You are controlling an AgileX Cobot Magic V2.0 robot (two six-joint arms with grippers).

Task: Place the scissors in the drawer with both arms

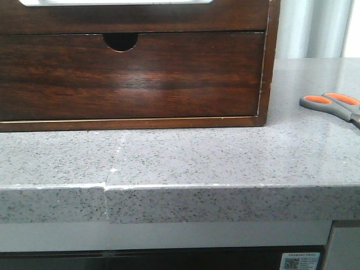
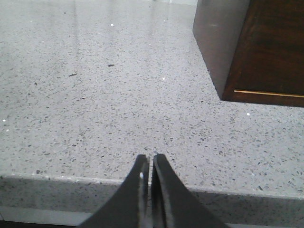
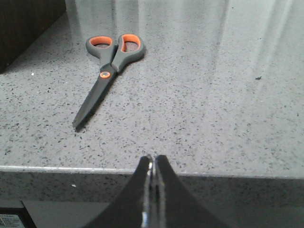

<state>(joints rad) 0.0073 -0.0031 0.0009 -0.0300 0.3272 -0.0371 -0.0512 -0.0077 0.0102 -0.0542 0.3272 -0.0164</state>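
The scissors, grey-handled with orange-lined loops, lie flat on the speckled counter to the right of the wooden cabinet. In the right wrist view the scissors rest closed, blades pointing toward the counter's front edge. My right gripper is shut and empty, hovering at that edge, well short of them. My left gripper is also shut and empty, at the front edge left of the cabinet. The drawer shows as a plain dark front with a whitish rim at the top of the front view. Neither gripper shows in the front view.
A lower drawer front with a half-round notch fills most of the cabinet. The cabinet's corner stands on the grey speckled counter. The counter's front edge drops off below both grippers.
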